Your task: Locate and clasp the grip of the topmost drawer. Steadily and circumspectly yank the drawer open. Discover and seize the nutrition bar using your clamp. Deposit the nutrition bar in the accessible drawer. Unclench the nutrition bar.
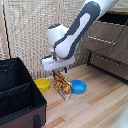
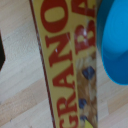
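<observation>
Centre frame: gripper over upright nutrition bar, between yellow bowl and blue bowl on desk. Upper right: topmost drawer pulled out. Lower left: black bin.

A yellow bowl and a blue bowl sit near each other on the pale wooden table top, the yellow one toward the exterior view's left and the blue one toward its right; the blue bowl's rim also shows up close in the wrist view, over the same light planks. At the exterior view's lower left stands a black fabric box, open at the top, with a divider across its inside. Behind everything runs a beige woven screen with pale upright posts.
</observation>
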Robot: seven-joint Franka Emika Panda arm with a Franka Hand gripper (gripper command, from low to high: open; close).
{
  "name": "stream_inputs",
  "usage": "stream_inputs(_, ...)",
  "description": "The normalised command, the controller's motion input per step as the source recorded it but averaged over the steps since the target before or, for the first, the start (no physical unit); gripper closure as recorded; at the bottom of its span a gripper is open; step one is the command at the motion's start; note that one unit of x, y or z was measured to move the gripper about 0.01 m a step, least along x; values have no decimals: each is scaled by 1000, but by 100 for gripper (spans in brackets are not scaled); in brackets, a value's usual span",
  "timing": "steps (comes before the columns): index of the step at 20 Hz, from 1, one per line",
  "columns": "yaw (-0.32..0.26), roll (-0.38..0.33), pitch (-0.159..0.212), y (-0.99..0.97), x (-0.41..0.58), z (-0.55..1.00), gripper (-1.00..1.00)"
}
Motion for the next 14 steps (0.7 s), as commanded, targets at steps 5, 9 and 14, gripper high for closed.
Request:
stream_inputs(5, 32, 45, 25, 92, 117, -498, 100)
stream_inputs(9, 33, 23, 5, 0, 3, -14, 100)
stream_inputs(14, 33, 5, 0, 0, 19, -30, 100)
